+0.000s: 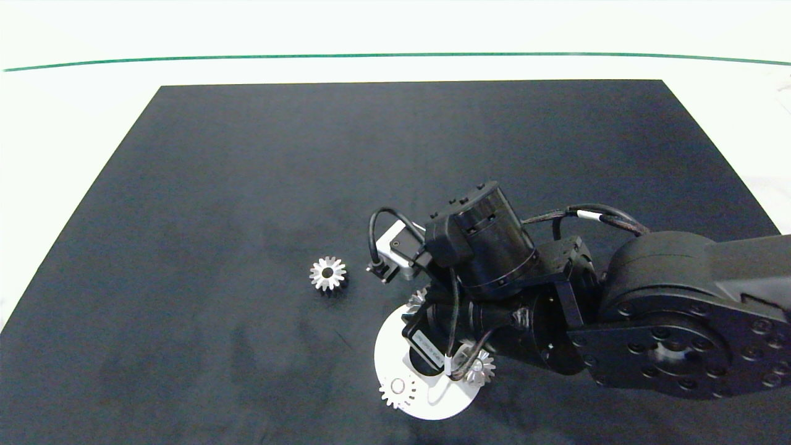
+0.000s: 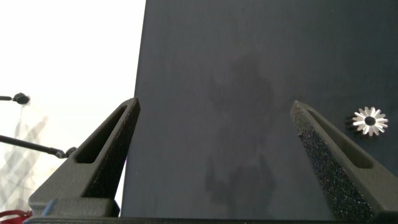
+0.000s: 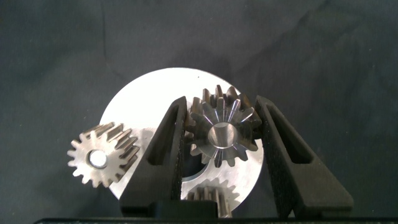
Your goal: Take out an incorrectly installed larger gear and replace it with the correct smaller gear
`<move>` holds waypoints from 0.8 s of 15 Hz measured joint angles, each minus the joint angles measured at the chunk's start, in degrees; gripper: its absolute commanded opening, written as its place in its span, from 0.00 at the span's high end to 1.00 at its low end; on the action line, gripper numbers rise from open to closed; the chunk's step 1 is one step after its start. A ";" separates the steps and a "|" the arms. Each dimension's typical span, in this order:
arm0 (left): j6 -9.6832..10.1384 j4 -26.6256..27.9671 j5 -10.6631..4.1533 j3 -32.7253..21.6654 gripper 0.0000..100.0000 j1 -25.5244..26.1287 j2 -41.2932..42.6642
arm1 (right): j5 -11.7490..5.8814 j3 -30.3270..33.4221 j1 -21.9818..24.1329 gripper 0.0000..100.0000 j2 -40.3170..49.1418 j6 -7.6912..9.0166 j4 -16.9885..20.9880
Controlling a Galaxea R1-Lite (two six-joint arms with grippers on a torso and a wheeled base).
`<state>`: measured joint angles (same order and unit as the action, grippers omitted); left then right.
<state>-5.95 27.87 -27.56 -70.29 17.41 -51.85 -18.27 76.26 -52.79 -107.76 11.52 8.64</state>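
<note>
closest to the right wrist camera, the right gripper (image 3: 222, 102) has its 2 black fingers (image 3: 171, 146) drawn in narrow around the smaller gear (image 3: 222, 132), 1 finger on each side with the teeth pressed against the pads. this silver gear shows its wide round bore and sits at the far edge of a round white disc (image 3: 134, 102), partly overhanging the rim. a flat whitish gear (image 3: 99, 160) lies on the same disc, just beside the gripper and apart from the held gear. the toothed top of a 3rd silver gear (image 3: 208, 198) shows between the bases of the fingers.

from above, the right arm (image 1: 667, 309) reaches in from the right and covers much of the disc (image 1: 386, 346), which rests near the front edge of the black mat (image 1: 247, 185). the whitish gear (image 1: 396, 389) is visible at the disc's near rim.

the larger gear (image 1: 327, 273), silver with pointed teeth and a small dark centre hole, lies alone on the mat, well apart from the disc. the left wrist view also catches it (image 2: 370, 121).

the left gripper (image 2: 215, 106) hangs over the mat's edge with its fingers spread wide and nothing between them.
</note>
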 measured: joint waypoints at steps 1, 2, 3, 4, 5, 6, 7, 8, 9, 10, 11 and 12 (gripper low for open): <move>0.02 0.02 0.00 0.00 0.00 0.01 0.00 | 0.04 0.17 0.04 0.69 -0.21 -0.04 0.00; 0.00 0.00 -0.02 0.00 0.00 0.06 0.00 | 0.02 0.28 0.15 0.69 -0.37 -0.04 -0.02; 0.00 0.00 -0.02 0.00 0.00 0.06 0.00 | 0.02 0.41 0.20 0.69 -0.45 -0.09 0.00; 0.00 0.00 -0.02 0.00 0.00 0.06 0.00 | 0.00 0.48 0.22 0.69 -0.50 -0.12 0.00; 0.00 0.00 -0.02 0.00 0.00 0.06 0.00 | 0.00 0.55 0.28 0.69 -0.54 -0.22 -0.02; 0.00 0.07 -0.02 0.00 0.00 0.06 0.02 | 0.02 0.66 0.34 0.69 -0.59 -0.23 0.00; 0.00 0.10 -0.02 0.00 0.00 0.09 0.00 | 0.02 0.69 0.48 0.69 -0.63 -0.26 -0.02; -0.06 0.10 -0.02 0.10 0.00 0.09 0.00 | 0.02 0.69 0.54 0.69 -0.72 -0.34 -0.02; -0.22 0.07 -0.05 0.21 0.00 0.11 0.00 | 0.04 0.69 0.61 0.69 -0.80 -0.33 -0.07; -0.57 0.07 -0.02 0.28 0.00 0.12 0.00 | 0.09 0.74 0.63 0.69 -0.89 -0.33 -0.11; -0.69 0.07 -0.02 0.30 0.00 0.17 0.00 | 0.09 0.74 0.67 0.69 -1.02 -0.34 -0.22; -0.74 0.07 -0.02 0.32 0.00 0.17 0.00 | 0.06 0.74 0.67 0.69 -1.08 -0.34 -0.24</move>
<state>-6.69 27.94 -27.59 -69.97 17.58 -51.85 -18.21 77.01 -52.11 -108.85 11.18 8.40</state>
